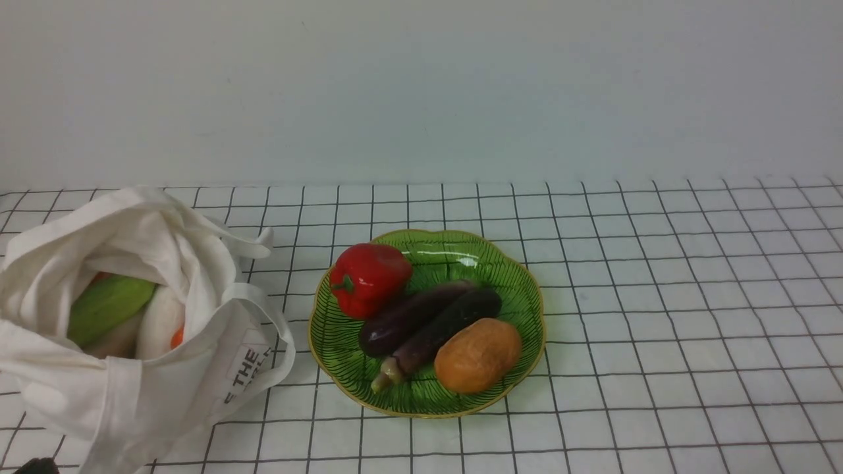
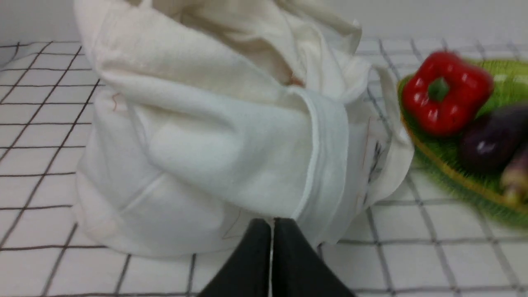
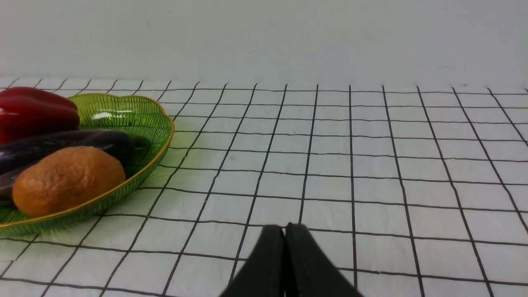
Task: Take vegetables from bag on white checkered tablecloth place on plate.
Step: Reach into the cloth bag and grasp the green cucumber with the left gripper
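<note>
Left jaws are shut and hold nothing, the two black fingers (image 2: 251,255) pressed flat together low over the bench, just before the bag's bottom fold; whether they touch it I cannot tell. The bag (image 1: 132,368) slumps at the far left of the tablecloth (image 1: 658,316), mouth open, lettering "THE" on its side. Inside lie the cucumber (image 1: 105,306), a pale piece (image 1: 158,322) beside it, and a bit of orange (image 1: 176,338) against the pale one. Just right of the bag, near mid-bench, sits the plate (image 1: 527,276). It carries a red pepper (image 1: 369,276) on its left side, two eggplants (image 1: 428,319) lying side by side across the middle, and an orange-brown lump (image 1: 477,355) touching the nearer eggplant. Right of the plate is bare cloth. Right jaws are likewise closed and empty, fingers (image 3: 303,264) together, low over the cloth, well apart from the plate.
</note>
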You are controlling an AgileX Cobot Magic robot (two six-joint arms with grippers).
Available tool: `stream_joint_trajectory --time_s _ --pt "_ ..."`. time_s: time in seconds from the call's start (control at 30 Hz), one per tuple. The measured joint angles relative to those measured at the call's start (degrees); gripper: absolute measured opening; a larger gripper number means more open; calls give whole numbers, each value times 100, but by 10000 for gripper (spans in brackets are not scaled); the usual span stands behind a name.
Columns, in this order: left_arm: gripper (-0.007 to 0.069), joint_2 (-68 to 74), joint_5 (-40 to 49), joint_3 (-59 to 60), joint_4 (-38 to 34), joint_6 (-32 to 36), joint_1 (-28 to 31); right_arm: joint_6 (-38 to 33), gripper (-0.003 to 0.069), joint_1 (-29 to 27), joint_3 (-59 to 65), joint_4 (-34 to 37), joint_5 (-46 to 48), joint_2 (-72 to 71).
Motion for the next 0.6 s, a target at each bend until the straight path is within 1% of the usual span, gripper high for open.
stream_joint_trajectory --time_s 0.03,0.13,0.27,0.33,0.37,0.4,0.43,0.5,0.53,0.6 --pt "-8 0 -108 0 -212 -194 0 0 -14 0 0 0 0 0" --pt "-8 0 -523 0 -1321 -785 0 0 -14 0 0 0 0 0" --pt "-8 0 -899 0 -2218 -1012 0 0 -14 0 0 0 0 0" --pt "-8 0 -1252 0 -2469 -1025 0 0 -14 0 0 0 0 0" --pt "-8 0 -1737 0 -2625 -1024 0 0 -14 0 0 0 0 0" --pt "-8 0 -1997 0 -2663 -1018 0 0 -14 0 0 0 0 0" --pt "-8 0 -2456 0 -2688 -975 0 0 -14 0 0 6 0 0" --pt "-8 0 -3026 -42 -2686 -792 0 0 -14 0 0 6 0 0" --pt "-8 0 -3127 -191 -2652 -591 0 0 -14 0 0 6 0 0" --pt "-8 49 -2899 -627 -2556 -202 0 0 -14 0 0 6 0 0"
